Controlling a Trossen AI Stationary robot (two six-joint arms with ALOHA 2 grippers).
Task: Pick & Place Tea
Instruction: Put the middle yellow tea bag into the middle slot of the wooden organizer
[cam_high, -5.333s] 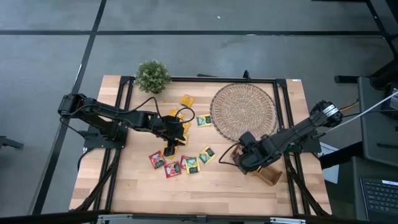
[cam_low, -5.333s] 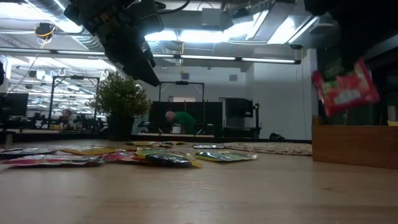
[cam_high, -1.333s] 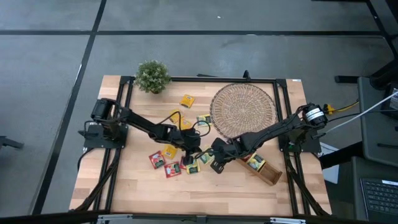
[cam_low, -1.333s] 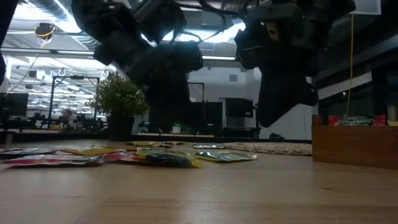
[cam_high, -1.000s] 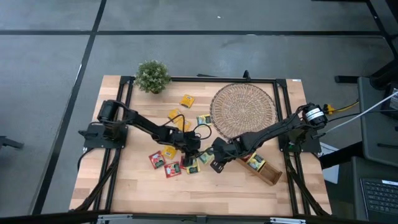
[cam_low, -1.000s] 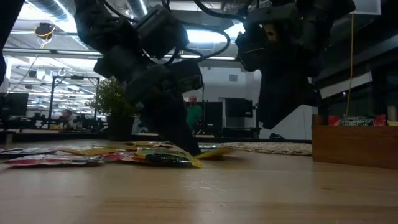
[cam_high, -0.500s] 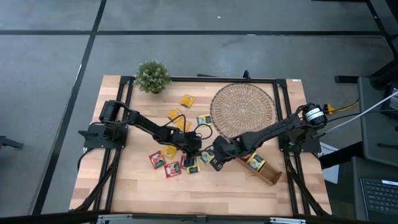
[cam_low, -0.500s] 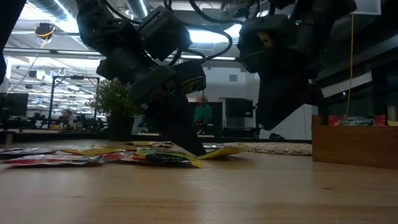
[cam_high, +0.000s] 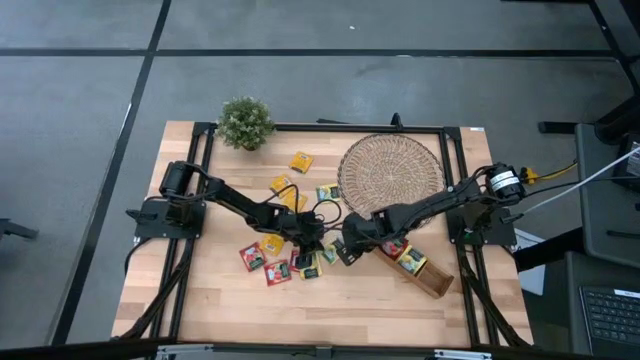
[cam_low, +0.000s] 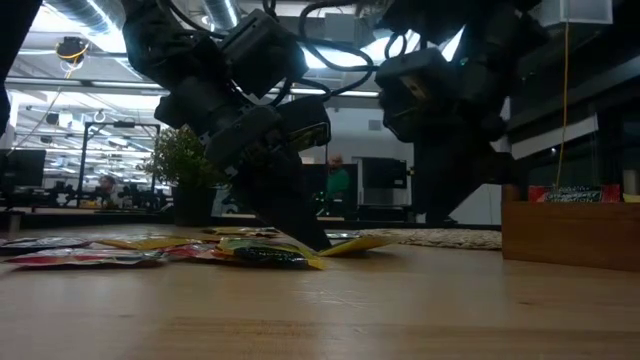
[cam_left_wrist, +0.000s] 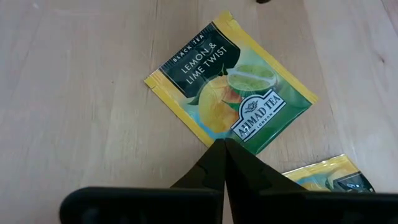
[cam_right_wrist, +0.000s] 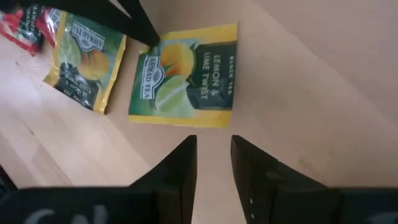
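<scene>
A yellow-green tea sachet (cam_left_wrist: 230, 93) lies on the wooden table between my two grippers. My left gripper (cam_left_wrist: 221, 144) is shut with its tip on the sachet's edge. In the low view the sachet (cam_low: 350, 243) is tipped, its free end raised off the table. My right gripper (cam_right_wrist: 211, 140) hangs open a little above the table, just off the sachet's opposite edge (cam_right_wrist: 180, 119), touching nothing. Several more tea sachets, red (cam_high: 252, 257) and yellow (cam_high: 300, 160), lie flat around them. My left gripper presses its shut fingertips (cam_left_wrist: 217, 149) down on the sachet's edge (cam_left_wrist: 214, 138), near one corner. The fingers come slanting down from the table's left. The pressed edge stays on the table while the opposite end (cam_low: 370, 240) stands raised.
A round woven mat (cam_high: 392, 178) lies at the far right. A long wooden tray (cam_high: 432, 280) with sachets in it sits near the right arm. A small potted plant (cam_high: 245, 122) stands at the far left corner. Bare wood stretches along the near edge.
My right gripper has moved down and toward my left gripper and rolled at the wrist, and is now near the sachet's free end. My left gripper has shut and come down onto the sachet's edge, and the sachet is now tipped.
</scene>
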